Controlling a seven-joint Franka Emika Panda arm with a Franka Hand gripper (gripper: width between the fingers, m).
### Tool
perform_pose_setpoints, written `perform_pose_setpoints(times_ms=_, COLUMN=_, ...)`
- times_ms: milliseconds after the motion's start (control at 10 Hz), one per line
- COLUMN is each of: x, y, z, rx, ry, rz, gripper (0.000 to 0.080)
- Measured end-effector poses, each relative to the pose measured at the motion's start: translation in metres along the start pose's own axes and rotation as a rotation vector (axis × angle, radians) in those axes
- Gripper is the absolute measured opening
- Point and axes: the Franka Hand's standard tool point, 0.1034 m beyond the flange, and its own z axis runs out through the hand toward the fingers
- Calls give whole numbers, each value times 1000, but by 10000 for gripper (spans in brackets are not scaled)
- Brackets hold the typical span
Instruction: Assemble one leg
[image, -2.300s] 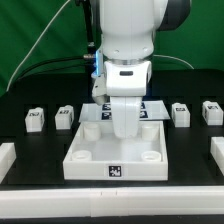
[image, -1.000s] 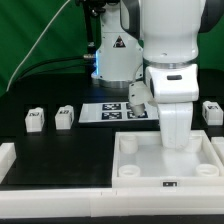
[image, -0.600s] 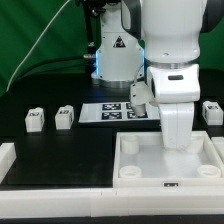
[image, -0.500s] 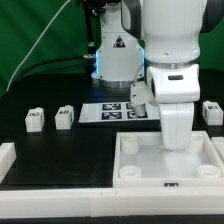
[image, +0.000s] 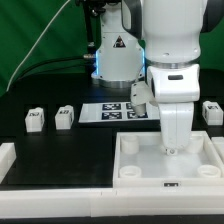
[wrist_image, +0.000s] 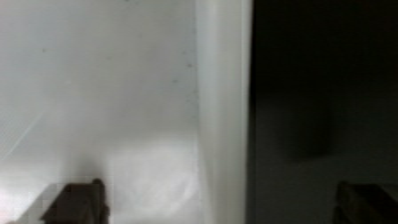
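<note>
Two small white legs (image: 33, 120) (image: 65, 117) with tags stand at the exterior view's left, and another leg (image: 211, 110) stands at the right, beside the arm. The large white tray-like part (image: 138, 172) lies at the front right. My gripper (image: 175, 146) reaches down at the tray's far wall. In the wrist view the gripper (wrist_image: 221, 205) is open, its dark fingertips (wrist_image: 75, 201) far apart. The tray's white wall edge (wrist_image: 221, 110) runs between them, with white surface on one side and black table on the other. I hold no leg.
The marker board (image: 118, 112) lies on the black table behind the tray. A white rail (image: 6, 156) runs along the left edge and another (image: 50, 204) along the front. The robot base (image: 116, 55) stands at the back.
Since 2.3 s ago the tray and my gripper have moved to the exterior view's right and toward the front. Over the last second my gripper has opened.
</note>
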Motion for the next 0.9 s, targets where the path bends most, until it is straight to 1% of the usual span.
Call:
perform_pose_setpoints(times_ms=200, x=-1, y=0, z=-2, rx=-2, ry=0, rz=5, gripper=649)
perform_pose_setpoints(times_ms=300, x=-1, y=-3, z=-6, rx=-5, ry=-2, rz=24, gripper=649)
perform_pose_setpoints(times_ms=400, x=-3, y=-8, z=-13, rx=-13, ry=-6, rz=46, gripper=649)
perform_pose_setpoints(times_ms=700, x=-9, y=-20, z=-54, rx=-58, ry=-19, rz=104, gripper=649)
perform_pose_setpoints(times_ms=800, x=-13, y=-26, z=-69, rx=-82, ry=-21, rz=143, gripper=649)
perform_pose_setpoints(times_ms=900, x=-14, y=-28, z=-82, rx=-106, ry=-20, rz=172, gripper=649)
